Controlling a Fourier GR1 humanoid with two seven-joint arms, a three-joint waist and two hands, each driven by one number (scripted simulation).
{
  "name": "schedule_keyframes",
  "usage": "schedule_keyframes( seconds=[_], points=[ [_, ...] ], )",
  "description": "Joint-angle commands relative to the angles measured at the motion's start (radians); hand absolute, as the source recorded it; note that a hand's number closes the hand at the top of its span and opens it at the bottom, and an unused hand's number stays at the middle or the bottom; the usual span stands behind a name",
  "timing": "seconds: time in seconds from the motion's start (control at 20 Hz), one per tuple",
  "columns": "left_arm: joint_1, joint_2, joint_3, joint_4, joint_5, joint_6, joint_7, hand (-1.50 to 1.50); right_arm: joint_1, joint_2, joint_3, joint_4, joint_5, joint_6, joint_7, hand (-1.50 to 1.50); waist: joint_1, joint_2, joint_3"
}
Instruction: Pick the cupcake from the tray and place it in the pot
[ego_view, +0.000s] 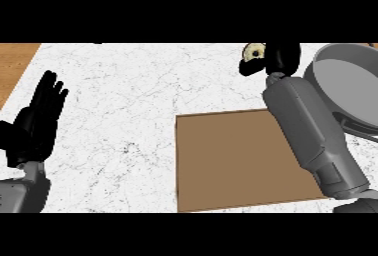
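My right hand (277, 56) is at the top of the head view, just left of the grey pot (347, 80), with its fingers curled round the cupcake (254, 51), of which only a pale rounded part shows at the hand's left side. The hand and cupcake hover above the counter, beyond the far edge of the brown tray (229, 160), which lies flat right of the middle. My right forearm crosses the tray's right side. My left hand (37, 120) rests open at the left edge, fingers up.
The white marble counter (118, 100) stretches left of the tray. A wooden strip (15, 65) shows at the far left edge. The pot's handle (358, 127) points toward the lower right.
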Motion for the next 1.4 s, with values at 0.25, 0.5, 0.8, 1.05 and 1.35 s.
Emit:
schedule_keyframes(
  seconds=[0.25, 0.5, 0.8, 1.05, 1.35],
  points=[
    [-0.037, -0.006, 0.017, 0.023, 0.009, -0.023, 0.008, 0.0, 0.108, -0.152, -0.014, -0.3, 0.142, -0.044, 0.249, 1.5, 0.007, 0.011, 0.001],
    [-0.024, -0.023, 0.039, 0.081, 0.007, -0.055, -0.068, 0.0, 0.228, -0.172, -0.071, -0.48, 0.097, -0.019, 0.277, 1.5, 0.021, 0.016, 0.001],
    [-0.052, 0.004, 0.059, -0.014, 0.012, -0.071, 0.027, 0.0, 0.218, -0.275, -0.213, -0.387, -0.039, 0.007, 0.126, 1.5, 0.034, 0.018, 0.002],
    [-0.005, -0.07, -0.009, 0.003, -0.041, -0.046, -0.033, 0.0, 0.269, -0.277, -0.332, -0.232, -0.188, -0.145, -0.143, 1.5, 0.041, 0.023, 0.003],
    [-0.047, -0.027, 0.03, -0.023, -0.018, -0.058, 0.019, 0.0, 0.253, -0.472, -0.252, 0.019, 0.129, -0.151, -0.025, 1.5, 0.059, 0.03, 0.002]
  ],
)
